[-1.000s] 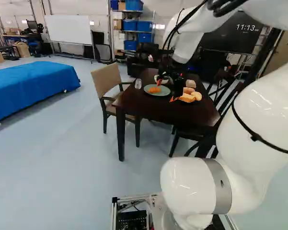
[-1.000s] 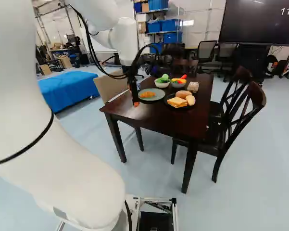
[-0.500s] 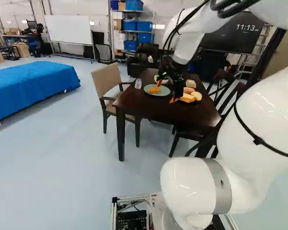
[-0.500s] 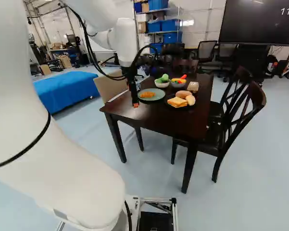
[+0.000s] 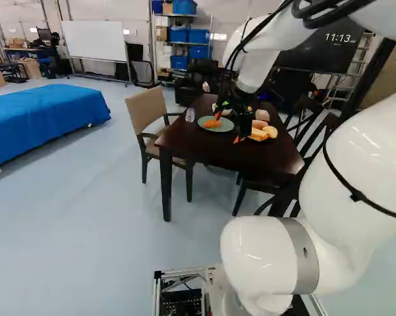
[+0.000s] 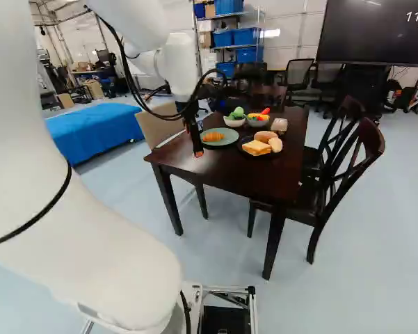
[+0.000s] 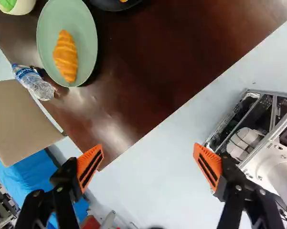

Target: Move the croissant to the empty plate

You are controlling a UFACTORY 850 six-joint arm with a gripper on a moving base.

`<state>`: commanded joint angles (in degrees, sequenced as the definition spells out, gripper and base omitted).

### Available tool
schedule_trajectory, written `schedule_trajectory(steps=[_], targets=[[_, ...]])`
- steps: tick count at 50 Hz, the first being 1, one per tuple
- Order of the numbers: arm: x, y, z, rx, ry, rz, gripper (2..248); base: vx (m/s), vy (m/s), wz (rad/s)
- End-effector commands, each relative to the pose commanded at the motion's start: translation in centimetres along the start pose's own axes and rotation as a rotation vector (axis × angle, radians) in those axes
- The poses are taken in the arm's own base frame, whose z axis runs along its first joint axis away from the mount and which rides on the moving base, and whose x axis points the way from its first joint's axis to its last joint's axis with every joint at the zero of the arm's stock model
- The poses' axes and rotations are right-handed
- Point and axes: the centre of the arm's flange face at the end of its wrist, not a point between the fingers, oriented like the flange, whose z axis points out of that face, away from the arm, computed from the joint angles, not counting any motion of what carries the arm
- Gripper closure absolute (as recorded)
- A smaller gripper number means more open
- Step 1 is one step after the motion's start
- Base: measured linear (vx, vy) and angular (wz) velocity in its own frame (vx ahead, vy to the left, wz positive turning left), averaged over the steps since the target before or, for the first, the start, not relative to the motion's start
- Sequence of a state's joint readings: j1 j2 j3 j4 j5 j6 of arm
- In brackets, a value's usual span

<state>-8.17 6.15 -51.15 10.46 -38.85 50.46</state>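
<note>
Judging the transfer likely complete: croissant (image 7: 66, 56) on the green plate (image 7: 89, 40) at the left of the surface (image 7: 157, 62), no other food beside it, bread (image 6: 256, 147) on the dark plate (image 7: 107, 4) to its right; tool (image 7: 148, 147) wide, holding nothing, by the near edge, only withdrawal left.

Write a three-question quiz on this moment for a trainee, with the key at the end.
1. True or false: the gripper stands open and holds nothing.
2. The croissant lies on:
A) the bare tabletop
B) the green plate
C) the dark plate with bread
3. Fill in the colour: the pads on the gripper's fingers are mostly ____.

Key: 1 true; 2 B; 3 orange
</note>
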Motion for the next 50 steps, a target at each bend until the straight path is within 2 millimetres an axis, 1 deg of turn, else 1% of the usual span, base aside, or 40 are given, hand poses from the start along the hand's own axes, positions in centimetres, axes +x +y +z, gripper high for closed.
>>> schedule_trajectory(steps=[26, 50], targets=[[-0.9, 1.3, 2.4, 0.062, 0.077, -0.119, 3, 0.000, 0.000, 0.000], [-2.2, 3.3, 5.3, 0.138, 0.184, -0.282, 3, 0.000, 0.000, 0.000]])
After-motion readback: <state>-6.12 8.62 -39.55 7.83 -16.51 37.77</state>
